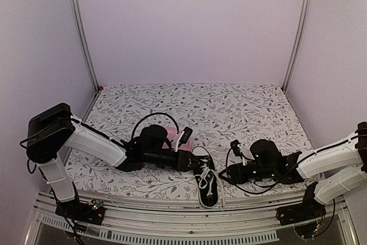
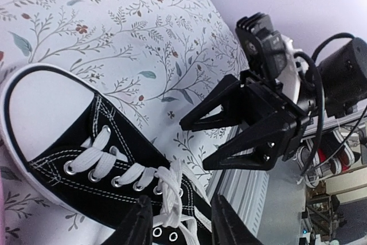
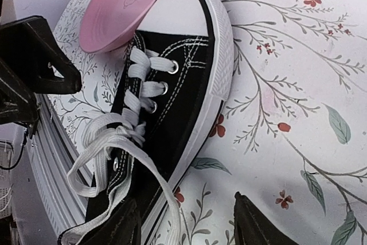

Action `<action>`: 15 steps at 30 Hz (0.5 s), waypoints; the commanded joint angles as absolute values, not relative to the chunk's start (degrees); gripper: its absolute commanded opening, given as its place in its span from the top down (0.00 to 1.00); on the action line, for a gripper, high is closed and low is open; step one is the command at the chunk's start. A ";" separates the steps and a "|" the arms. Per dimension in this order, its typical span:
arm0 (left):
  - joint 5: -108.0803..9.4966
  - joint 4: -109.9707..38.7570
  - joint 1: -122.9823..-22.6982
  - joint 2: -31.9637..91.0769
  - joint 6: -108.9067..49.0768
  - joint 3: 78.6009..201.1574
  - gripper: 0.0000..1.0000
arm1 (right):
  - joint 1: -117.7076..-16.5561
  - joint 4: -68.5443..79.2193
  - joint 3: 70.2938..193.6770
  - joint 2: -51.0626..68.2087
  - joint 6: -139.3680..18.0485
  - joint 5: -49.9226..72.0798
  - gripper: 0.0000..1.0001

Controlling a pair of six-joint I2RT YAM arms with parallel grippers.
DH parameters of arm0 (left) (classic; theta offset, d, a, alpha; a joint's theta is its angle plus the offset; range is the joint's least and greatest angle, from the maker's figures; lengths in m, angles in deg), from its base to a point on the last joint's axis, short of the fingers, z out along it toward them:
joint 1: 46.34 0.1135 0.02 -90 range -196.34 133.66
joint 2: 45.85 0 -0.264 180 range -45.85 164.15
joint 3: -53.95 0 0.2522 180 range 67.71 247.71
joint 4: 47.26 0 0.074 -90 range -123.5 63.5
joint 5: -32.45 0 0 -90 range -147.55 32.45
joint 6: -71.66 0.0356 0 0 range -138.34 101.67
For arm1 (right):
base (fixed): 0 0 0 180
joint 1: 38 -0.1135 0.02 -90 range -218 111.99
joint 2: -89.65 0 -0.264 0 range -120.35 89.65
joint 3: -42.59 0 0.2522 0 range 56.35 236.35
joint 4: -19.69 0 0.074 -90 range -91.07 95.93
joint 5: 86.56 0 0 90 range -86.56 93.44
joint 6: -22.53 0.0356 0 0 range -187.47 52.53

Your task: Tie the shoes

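Shoe [image 1: 206,185] lies at the near edge of the bench [image 1: 229,107], between the two arms, toe beside the pink plate [image 3: 123,1]. Laces [image 3: 123,136] are gathered in a slack knot over the top eyelets, with long loops trailing off the side.

Left jaws: part open, straddling the knot, gripping nothing. Right jaws: open and empty, one finger close to a trailing loop.

Risks: a finger catching a loop on withdrawal would likely pull the knot apart. The same drag could slide the shoe off the bench edge.
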State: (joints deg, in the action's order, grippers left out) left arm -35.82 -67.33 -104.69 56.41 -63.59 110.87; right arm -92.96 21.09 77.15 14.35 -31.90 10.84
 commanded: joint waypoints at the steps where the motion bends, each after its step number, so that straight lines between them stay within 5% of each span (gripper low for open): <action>1: -37.10 -62.05 -106.69 55.88 -59.14 113.55 0.64 | -91.30 32.02 74.47 15.23 -30.94 19.66 0.46; 7: -38.98 -57.33 -108.36 57.09 -58.02 115.67 0.66 | -90.78 36.28 73.93 10.75 -29.80 20.89 0.58; 15: -40.25 -54.47 -108.71 58.23 -57.89 117.16 0.69 | -90.60 38.34 74.78 6.25 -29.08 20.45 0.61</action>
